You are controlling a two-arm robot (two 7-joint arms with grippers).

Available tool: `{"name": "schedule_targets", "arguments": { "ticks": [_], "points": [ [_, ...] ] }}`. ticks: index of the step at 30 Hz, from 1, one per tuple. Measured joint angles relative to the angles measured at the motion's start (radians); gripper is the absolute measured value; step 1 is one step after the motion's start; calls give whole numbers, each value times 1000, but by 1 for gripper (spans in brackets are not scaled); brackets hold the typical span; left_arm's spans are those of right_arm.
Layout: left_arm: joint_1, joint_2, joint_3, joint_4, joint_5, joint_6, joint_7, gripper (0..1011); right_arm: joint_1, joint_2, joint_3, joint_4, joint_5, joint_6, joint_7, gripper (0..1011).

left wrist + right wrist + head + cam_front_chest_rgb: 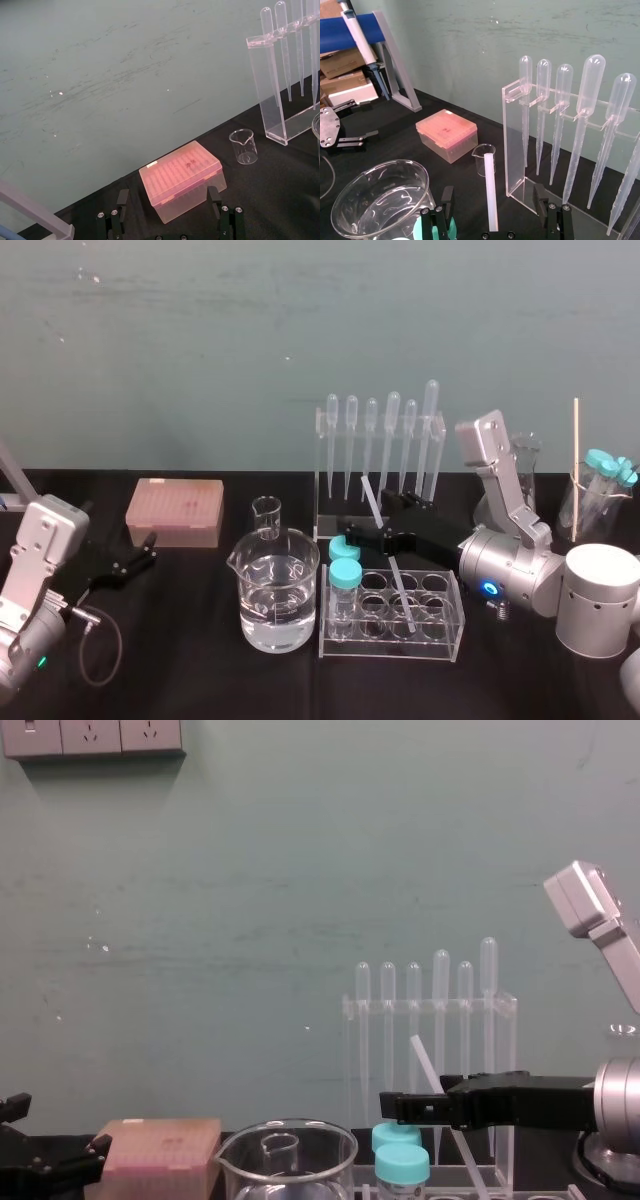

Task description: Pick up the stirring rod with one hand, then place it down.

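- The black desk [200, 670] carries all the labware.
- The clear acrylic pipette rack [322, 475] stands at the back, right behind the work spot, so there's not much room that way.
- The big round glass beaker [300, 575] of water sits just beside the clear plastic test-tube rack [390, 648], on its left.
- The black two-fingered right tool [367, 513] reaches in over the test-tube rack, fingers spread, one each side of the rod, clamping nothing.
- The black left tool [150, 550] is parked at the desk's left near the pink rectangular box [173, 510], also spread open.
- The long thin whitish translucent stirring rod [370, 498] leans tilted, foot down in the test-tube rack, upper end in front of the pipette rack.
- I'd say this is the grab: squeeze gently with the rod centred, then pull up along its lean so the foot clears the hole without levering the rack or bumping the beaker.
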Motion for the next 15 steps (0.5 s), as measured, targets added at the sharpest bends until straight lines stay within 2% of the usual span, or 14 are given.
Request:
{"name": "schedule_targets", "arguments": {
  "ticks": [8,15],
  "points": [
    [0,0,0,0,0,0,0,1000,-1,2,1,-3,1,0,0,984],
    [0,0,0,0,0,0,0,1000,-2,2,1,-4,3,-1,1,824]
  ]
}}
